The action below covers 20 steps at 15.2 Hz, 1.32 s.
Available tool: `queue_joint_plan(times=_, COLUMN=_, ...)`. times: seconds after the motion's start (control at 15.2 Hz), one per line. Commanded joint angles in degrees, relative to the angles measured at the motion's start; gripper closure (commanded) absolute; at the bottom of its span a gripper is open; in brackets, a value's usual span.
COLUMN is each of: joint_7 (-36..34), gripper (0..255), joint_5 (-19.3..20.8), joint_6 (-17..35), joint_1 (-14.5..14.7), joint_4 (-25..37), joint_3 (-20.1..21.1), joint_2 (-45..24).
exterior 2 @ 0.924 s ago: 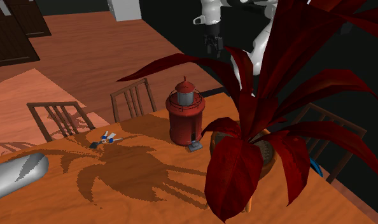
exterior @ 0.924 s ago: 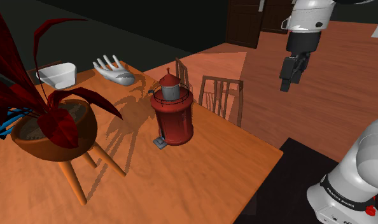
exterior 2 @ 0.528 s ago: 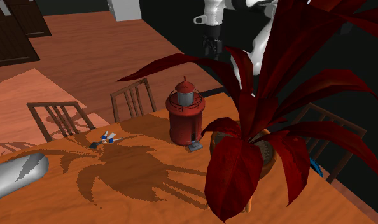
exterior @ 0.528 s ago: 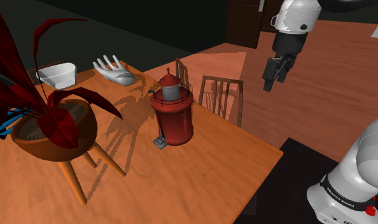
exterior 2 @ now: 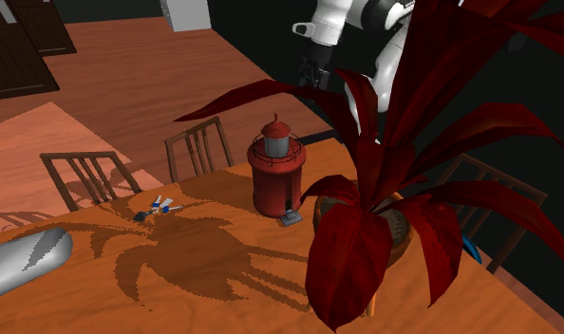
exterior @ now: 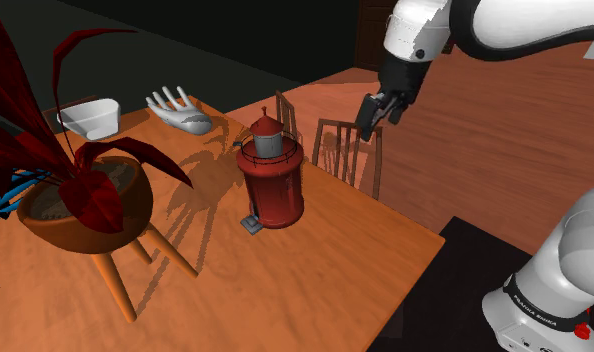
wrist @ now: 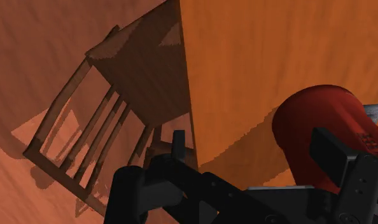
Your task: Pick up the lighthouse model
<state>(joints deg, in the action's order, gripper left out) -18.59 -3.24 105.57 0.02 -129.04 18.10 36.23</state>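
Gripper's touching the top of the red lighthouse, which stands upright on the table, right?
No: the gripper hangs in the air apart from the lighthouse, above the chair beside the table, as the shoulder view shows. The lighthouse does stand upright on the table.

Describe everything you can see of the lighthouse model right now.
The lighthouse model is a squat dark-red round tower with a railed gallery, a pale grey lantern room and a red domed cap. A small grey piece sits at its foot. It stands upright on the orange table, near the edge by the chairs. Only the table touches it; the gripper hangs apart, above.
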Motion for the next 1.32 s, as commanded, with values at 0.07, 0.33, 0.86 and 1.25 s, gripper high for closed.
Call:
queue_joint_plan(times=0.07, joint_7=-5.52, gripper=0, joint_5=2.95, joint_6=5.06, joint_1=-1.55, joint_4=2.20, joint_3=5.02, joint_2=-3.06)
queue_joint_plan(times=0.33, joint_7=-13.66, gripper=0, joint_5=9.06, joint_6=9.97, joint_1=-4.99, joint_4=6.89, joint_3=12.34, joint_2=-8.22)
queue_joint_plan(times=0.86, joint_7=-34.03, gripper=0, joint_5=30.83, joint_6=11.83, joint_1=-15.30, joint_4=21.05, joint_3=30.87, joint_2=-22.45)
queue_joint_plan(times=1.25, joint_7=-49.46, gripper=0, joint_5=55.94, joint_6=1.79, joint_1=-15.93, joint_4=33.31, joint_3=43.12, joint_2=-39.89)
